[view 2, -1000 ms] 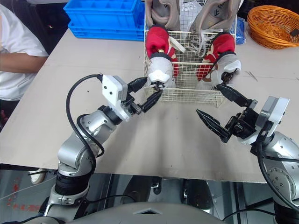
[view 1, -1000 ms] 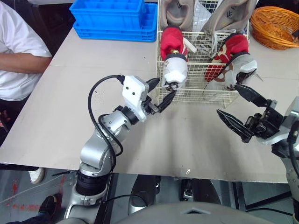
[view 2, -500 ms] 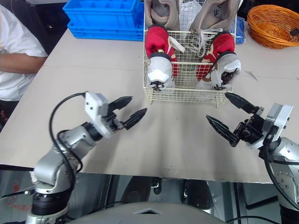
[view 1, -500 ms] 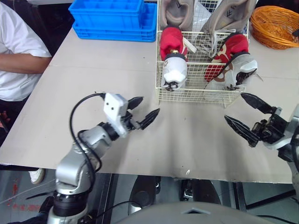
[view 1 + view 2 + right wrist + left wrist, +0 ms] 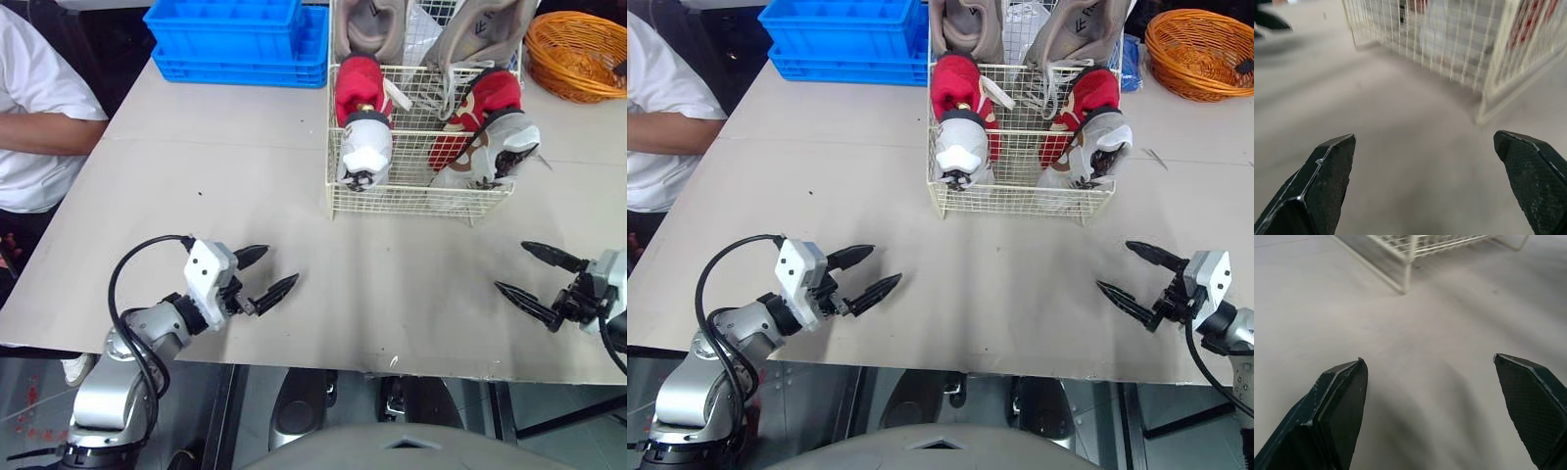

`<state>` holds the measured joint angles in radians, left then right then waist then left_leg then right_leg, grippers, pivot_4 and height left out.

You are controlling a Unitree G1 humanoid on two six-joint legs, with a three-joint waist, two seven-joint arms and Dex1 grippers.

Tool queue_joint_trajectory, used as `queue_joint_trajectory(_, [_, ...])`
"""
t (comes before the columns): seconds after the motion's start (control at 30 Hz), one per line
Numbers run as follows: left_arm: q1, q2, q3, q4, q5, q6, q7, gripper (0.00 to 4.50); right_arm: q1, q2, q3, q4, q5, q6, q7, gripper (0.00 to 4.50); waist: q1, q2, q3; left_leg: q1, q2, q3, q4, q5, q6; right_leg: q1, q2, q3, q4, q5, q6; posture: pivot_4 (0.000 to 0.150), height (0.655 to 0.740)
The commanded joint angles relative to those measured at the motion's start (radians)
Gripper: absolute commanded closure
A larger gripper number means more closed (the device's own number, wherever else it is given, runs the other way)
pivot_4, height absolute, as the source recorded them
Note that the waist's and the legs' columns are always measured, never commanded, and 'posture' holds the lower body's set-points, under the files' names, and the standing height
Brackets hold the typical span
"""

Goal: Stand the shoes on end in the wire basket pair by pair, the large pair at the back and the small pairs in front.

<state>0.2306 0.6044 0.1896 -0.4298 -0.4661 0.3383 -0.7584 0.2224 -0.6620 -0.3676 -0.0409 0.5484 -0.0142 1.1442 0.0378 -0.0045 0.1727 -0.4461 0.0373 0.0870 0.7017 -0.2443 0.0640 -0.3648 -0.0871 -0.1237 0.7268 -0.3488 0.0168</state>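
**Both claws open, shoes stacked in the basket**

The white wire basket (image 5: 421, 201) sits toward the far side of the pale, matte desk (image 5: 225, 196). It holds two small pairs of shoes (image 5: 362, 127) standing on end at the front, a red shoe and a white-and-grey one at each side. Behind them a pair of larger grey shoes (image 5: 358, 24) rises above the thin mesh rim. Near the desk's front edge and well apart from the basket, the left claw (image 5: 281, 264) and right claw (image 5: 510, 266) each hover with their tapered black fingers spread, holding nothing. A ribbed blue plastic crate (image 5: 235, 39) and an orange wicker basket (image 5: 578, 54) flank the far edge. A person (image 5: 39, 98) in a white shirt sits at the left.
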Motion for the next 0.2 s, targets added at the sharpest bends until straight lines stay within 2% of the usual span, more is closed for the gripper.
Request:
queue_joint_trajectory(0.03, [-0.014,0.011,0.040,0.068,0.010,-0.070,-0.034,0.05,-0.012,-0.017,-0.024,0.072,-0.013,-0.060,0.043,0.00,0.000,0.000,0.000,0.000,0.000,0.000,0.000,0.000,0.000,0.000,0.000,0.000,0.000,0.000,0.000,0.150,0.6860])
queue_joint_trajectory(0.2, [-0.035,0.030,0.064,0.181,0.018,-0.134,-0.093,0.05,-0.030,-0.028,-0.045,0.155,-0.008,-0.095,0.080,0.00,-0.001,0.000,0.000,-0.001,0.000,0.000,0.000,0.000,0.000,-0.001,0.000,0.000,0.000,0.000,0.000,0.150,0.6860])
